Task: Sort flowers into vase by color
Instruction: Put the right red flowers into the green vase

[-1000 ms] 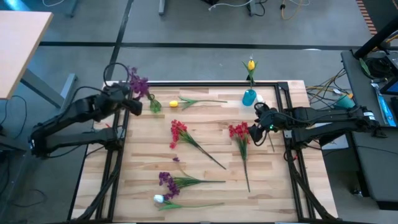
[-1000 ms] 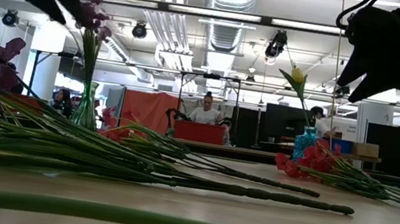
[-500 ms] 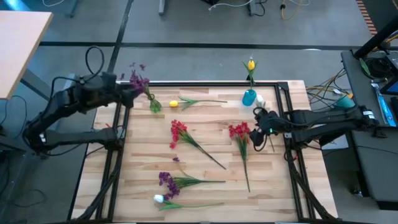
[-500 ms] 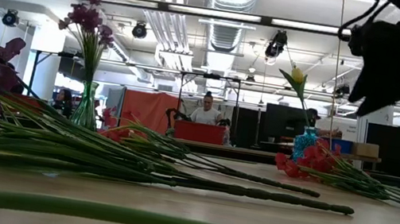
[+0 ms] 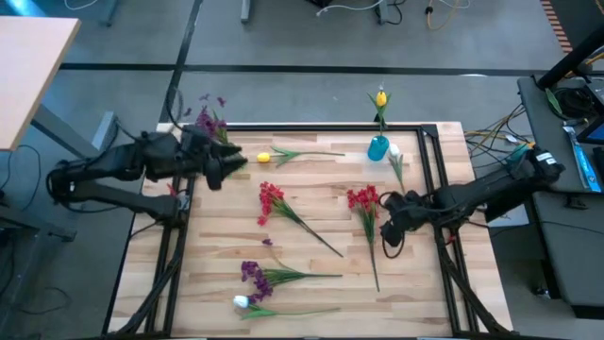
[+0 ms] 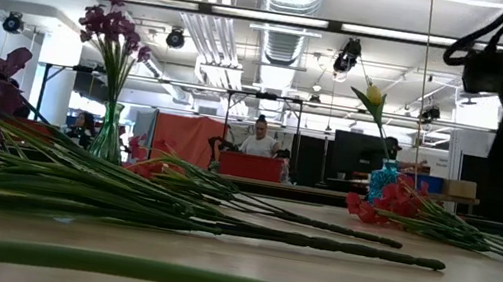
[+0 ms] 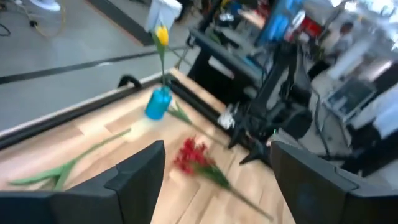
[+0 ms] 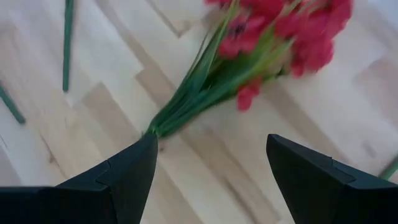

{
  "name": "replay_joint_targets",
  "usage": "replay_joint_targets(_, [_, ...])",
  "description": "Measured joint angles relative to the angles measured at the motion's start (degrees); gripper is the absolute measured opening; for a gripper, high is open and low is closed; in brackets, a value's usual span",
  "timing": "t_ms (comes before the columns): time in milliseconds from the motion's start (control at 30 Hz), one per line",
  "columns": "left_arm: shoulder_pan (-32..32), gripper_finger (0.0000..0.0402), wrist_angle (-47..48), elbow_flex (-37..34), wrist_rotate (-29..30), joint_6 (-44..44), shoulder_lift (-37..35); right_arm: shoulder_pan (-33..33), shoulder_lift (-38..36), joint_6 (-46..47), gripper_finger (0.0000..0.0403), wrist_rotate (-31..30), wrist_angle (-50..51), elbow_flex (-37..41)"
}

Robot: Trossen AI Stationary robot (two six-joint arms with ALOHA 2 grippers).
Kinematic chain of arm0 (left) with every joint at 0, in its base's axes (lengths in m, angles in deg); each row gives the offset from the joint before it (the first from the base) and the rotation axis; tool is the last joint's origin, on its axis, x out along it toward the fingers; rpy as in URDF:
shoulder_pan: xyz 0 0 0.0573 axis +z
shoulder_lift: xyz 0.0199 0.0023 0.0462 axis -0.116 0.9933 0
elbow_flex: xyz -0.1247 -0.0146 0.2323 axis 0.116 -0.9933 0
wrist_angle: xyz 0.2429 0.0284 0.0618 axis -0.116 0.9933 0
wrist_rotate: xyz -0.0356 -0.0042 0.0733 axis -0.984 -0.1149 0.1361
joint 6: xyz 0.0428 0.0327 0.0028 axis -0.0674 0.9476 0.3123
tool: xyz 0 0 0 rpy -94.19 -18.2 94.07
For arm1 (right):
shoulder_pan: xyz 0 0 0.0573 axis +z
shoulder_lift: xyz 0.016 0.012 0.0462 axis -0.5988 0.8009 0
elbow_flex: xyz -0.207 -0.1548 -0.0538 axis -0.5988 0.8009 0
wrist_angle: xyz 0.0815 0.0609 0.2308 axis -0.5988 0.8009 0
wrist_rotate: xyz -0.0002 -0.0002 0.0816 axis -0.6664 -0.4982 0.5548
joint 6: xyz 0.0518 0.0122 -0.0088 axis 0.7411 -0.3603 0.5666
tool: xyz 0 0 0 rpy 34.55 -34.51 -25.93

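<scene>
right gripper (image 8: pixel 208 180) spread empty over red flower (image 8: pixel 273 28) | left gripper (image 5: pixel 226 168) open, near purple stems (image 5: pixel 209 123)

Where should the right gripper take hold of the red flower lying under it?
Best on the bunched stems just below the red flower head, coming straight down with the open right gripper fingers across the stem line. There the stems narrow into one firm bundle lying flat on the table; the head is wide and soft.
</scene>
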Motion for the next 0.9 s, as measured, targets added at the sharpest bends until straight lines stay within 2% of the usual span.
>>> replay_joint_targets(133, [-8.25,0.0269,3.74,-0.07,5.28,-2.16,1.92,3.47,3.33,6.10,0.0292,1.50,0.03,-0.11])
replay_joint_targets(400, [-28.61,0.0269,17.54,-0.07,5.36,-8.47,6.91,6.33,8.64,16.65,0.0285,11.34,1.36,-0.29])
replay_joint_targets(533, [-38.73,0.0269,20.83,-0.10,5.62,-16.34,10.56,5.59,10.22,20.73,0.0270,10.76,3.96,-2.66])
replay_joint_targets(600, [-42.40,0.0269,20.81,-0.11,5.65,-19.64,12.53,5.31,10.98,22.23,0.0260,8.38,3.67,-4.21])
replay_joint_targets(700, [-45.74,0.0269,20.89,-0.11,5.84,-22.04,15.48,5.30,13.36,24.75,0.0250,4.21,3.01,-6.75])
replay_joint_targets(900, [-46.52,0.0269,21.07,-0.11,8.63,-22.33,20.77,4.69,21.59,26.41,0.0255,3.83,3.19,-9.48])
